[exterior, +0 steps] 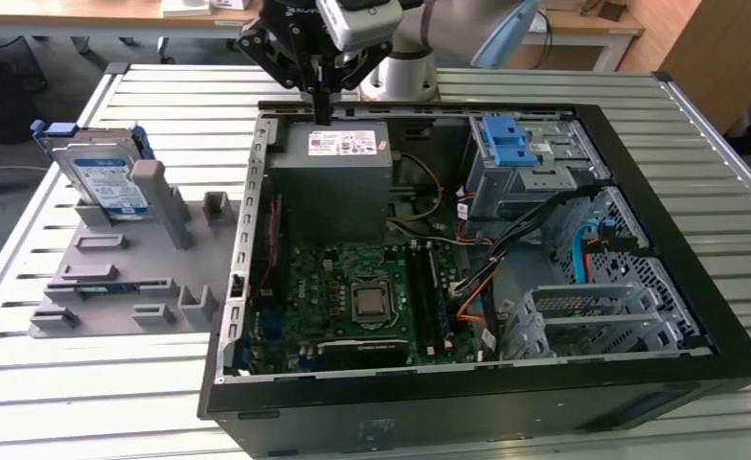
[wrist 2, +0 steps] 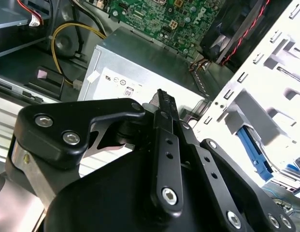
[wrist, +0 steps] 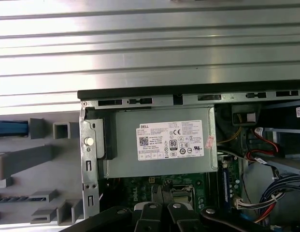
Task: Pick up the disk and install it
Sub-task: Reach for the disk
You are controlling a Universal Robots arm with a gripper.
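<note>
At the exterior view's left, blue-bracketed silver metal disk upright in grey plastic holder, black gripper well apart, closed, empty, over large grey power-supply box, white-stickered in first wrist view.

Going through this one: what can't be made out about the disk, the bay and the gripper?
1. Disk: exterior view, lower part hidden behind the holder.
2. Bay: exterior view, inside hidden under the latch.
3. Power supply: second wrist view, near side hidden by the gripper.
4. Arm: exterior view, cut off by the top edge.
</note>
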